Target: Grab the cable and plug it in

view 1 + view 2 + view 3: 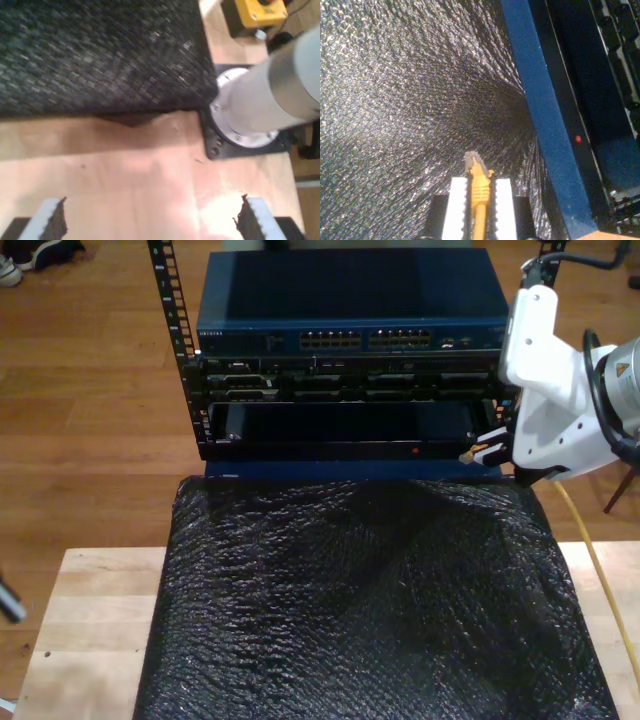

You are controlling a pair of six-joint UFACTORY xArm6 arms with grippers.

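- Risk 1: you've got my second gripper [479, 200] holding the cable [479, 192] just behind the plug [472, 161]. The clear tip sticks out past the fingers [457, 205] w/ little support, so I judge any off-axis push at a port could bend it or slide it back through the pads.
- Risk 2: in the exterior view the plug [468, 454] sits at the right-centre of the frame, low beside the rack's dark lower bay. The RJ45 port rows on the blue network switch [350, 310] are up near the top centre. Drive straight fwd from here and you'd prob. hit the rack frame [185, 360] or the bay, not a port.
- Risk 3: the cable's slack [600, 570] trails down the right edge of the exterior view. It could snag on the black bubble-wrap mat [360, 600] or the wooden surface [90, 610] and tug the plug askew.
- Plug orientation/latch side: can't tell, too blurry.
- My first gripper [150, 220]: fingers spread apart, nothing between them, over bare wood next to an arm base [240, 115]. It is well away from the cable.
- Cable vs fingers: clamped between the two white pads of my second gripper, plug pointing fwd over the mat, blue rack edge [540, 115] just beside it.
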